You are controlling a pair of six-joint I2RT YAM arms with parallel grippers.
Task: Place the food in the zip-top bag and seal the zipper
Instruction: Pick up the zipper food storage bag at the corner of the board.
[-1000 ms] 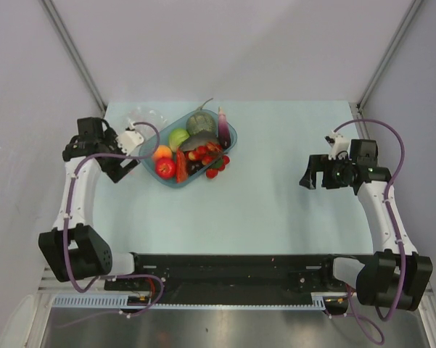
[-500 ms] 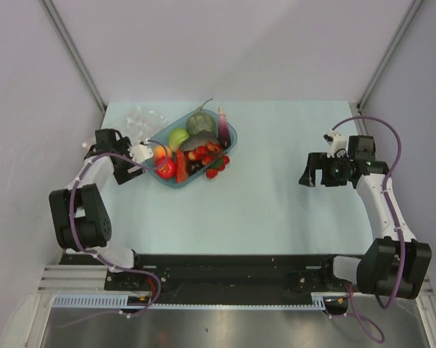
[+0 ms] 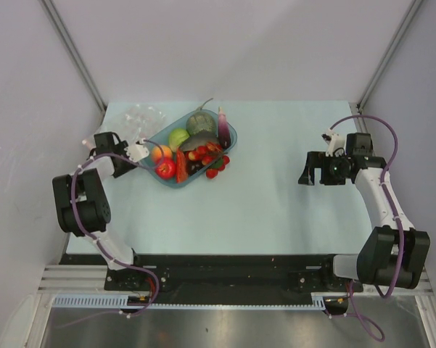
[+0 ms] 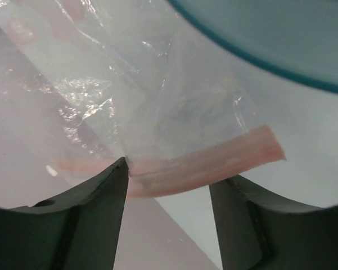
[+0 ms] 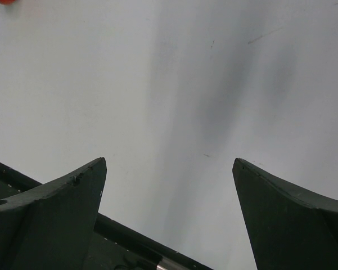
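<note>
My left tool (image 3: 134, 151) stands open near the left edge of the desk (image 3: 268, 210). The pinkish zipper (image 4: 205, 166) of the zip-top bag (image 3: 141, 116) lies across the gap between its fingertips. The bag is crumpled just left of the blue tray (image 3: 233, 135). The food (image 3: 190, 142) is heaped in that tray, with small red pieces (image 3: 213, 172) beside it. My right tool (image 3: 310, 171) hangs open, well apart to the right.

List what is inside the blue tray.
Visible in the tray: squash, apple, orange, tomato, eggplant, small red pieces. Anything beneath them is covered.
</note>
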